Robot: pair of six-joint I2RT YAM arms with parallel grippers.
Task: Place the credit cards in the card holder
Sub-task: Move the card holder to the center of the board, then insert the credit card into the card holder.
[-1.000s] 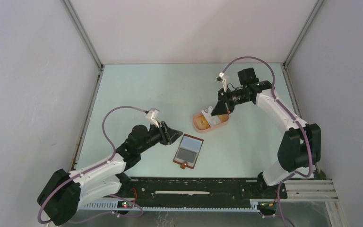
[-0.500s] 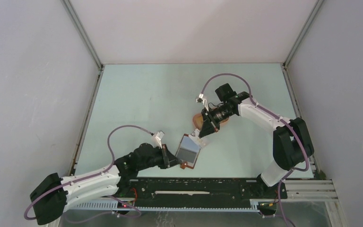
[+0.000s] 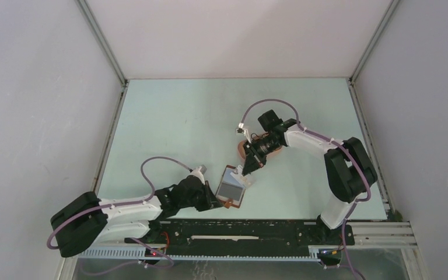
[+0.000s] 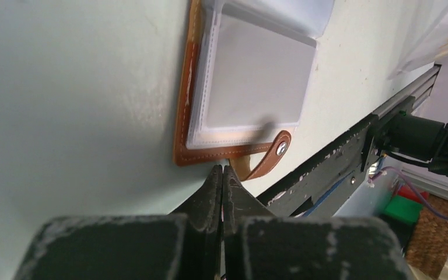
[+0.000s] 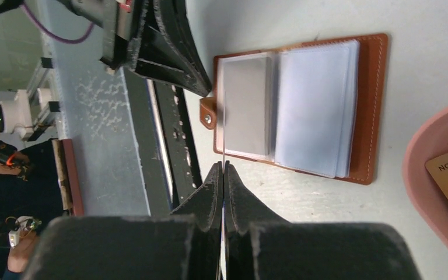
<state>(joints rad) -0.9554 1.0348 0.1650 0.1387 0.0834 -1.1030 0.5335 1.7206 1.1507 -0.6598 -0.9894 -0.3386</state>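
Edge-on card pinched in right claw, barely visible; left claw pressed together beside card holder.

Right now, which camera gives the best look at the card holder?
The right wrist view: the card holder lies open and nearly whole, with its clear sleeves and snap tab showing. The left wrist view crops it to one end with the tab. The top view shows it small.
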